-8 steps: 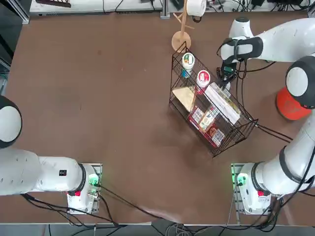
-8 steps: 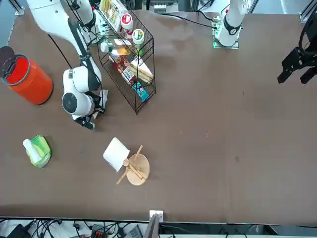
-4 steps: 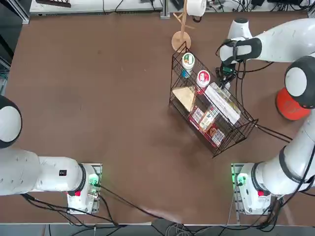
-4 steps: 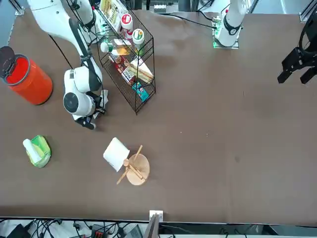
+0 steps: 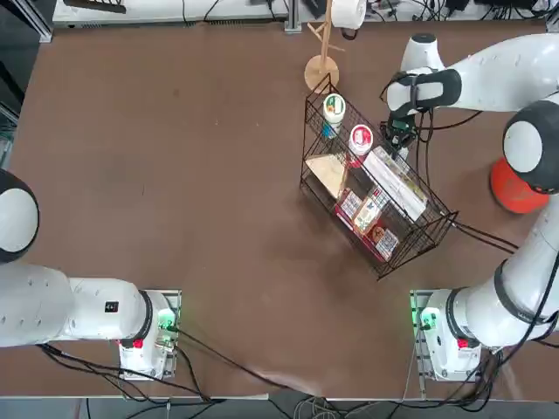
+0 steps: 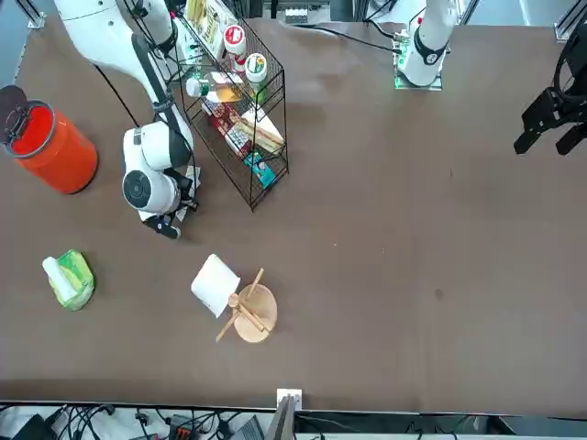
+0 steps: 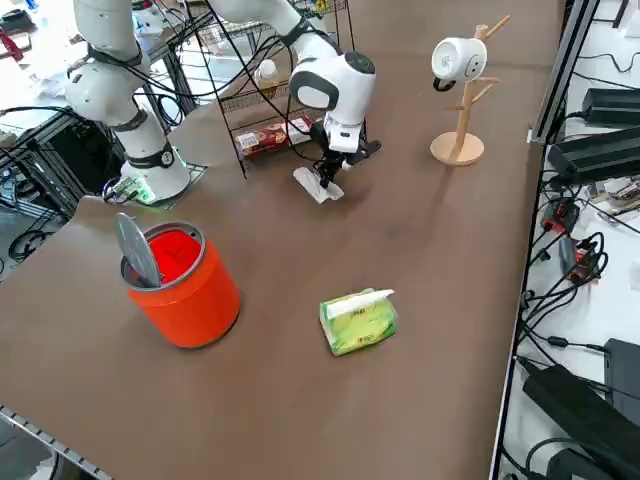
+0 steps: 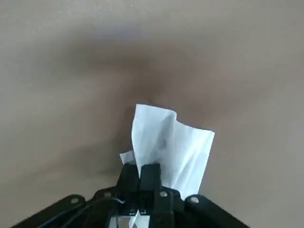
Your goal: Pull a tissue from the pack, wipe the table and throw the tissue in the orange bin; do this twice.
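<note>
My right gripper (image 7: 328, 172) is low over the table (image 7: 430, 250), just beside the wire rack, shut on a white tissue (image 7: 318, 185) that lies crumpled against the tabletop. In the wrist view the tissue (image 8: 166, 147) fans out from between the closed fingertips (image 8: 151, 172). The green pack (image 7: 358, 320), with a white tuft on top, lies apart from the gripper toward the table's right edge. The orange bin (image 7: 185, 280) stands near the right edge with its grey lid tilted open. From above the gripper (image 5: 402, 131) sits by the rack's far end.
A black wire basket rack (image 5: 376, 188) with cups and packets stands right beside the gripper. A wooden stand (image 6: 252, 316) holding a white paper roll (image 6: 215, 284) is at the far side. Cables trail off the right edge.
The right gripper, still holding the tissue, has slid a short way across the tabletop toward the rack. Nothing else has moved.
</note>
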Robot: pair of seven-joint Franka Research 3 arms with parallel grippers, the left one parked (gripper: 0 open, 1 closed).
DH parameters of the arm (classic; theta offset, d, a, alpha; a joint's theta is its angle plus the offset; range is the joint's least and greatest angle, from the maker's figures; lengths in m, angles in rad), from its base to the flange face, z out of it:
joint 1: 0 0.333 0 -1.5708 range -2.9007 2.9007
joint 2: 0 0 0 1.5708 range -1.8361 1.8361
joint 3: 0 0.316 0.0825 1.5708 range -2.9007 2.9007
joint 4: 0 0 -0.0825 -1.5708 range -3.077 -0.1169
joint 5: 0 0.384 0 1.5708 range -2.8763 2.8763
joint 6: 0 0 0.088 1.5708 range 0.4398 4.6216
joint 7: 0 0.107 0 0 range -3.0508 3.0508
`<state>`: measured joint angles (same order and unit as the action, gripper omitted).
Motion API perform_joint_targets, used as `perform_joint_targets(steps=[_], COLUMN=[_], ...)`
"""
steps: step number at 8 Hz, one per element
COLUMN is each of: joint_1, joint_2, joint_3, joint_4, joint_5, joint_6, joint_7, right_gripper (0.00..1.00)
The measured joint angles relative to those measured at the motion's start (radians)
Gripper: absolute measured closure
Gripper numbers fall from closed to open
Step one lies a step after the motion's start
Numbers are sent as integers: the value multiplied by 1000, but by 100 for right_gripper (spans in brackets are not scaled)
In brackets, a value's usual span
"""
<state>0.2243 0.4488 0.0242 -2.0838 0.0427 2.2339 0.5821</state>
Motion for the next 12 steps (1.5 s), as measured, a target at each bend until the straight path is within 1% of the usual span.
perform_joint_targets(steps=[3, 7, 10, 12], joint_1=[8, 16, 15, 13], joint_2=[0, -1, -1, 1], joint_3=[1, 1, -2, -9], joint_4=[0, 10, 11, 12], joint_5=[0, 0, -4, -24], joint_6=[-14, -139, -147, -137], joint_7=[1, 2, 2, 2], right_gripper=[99, 99, 99, 99])
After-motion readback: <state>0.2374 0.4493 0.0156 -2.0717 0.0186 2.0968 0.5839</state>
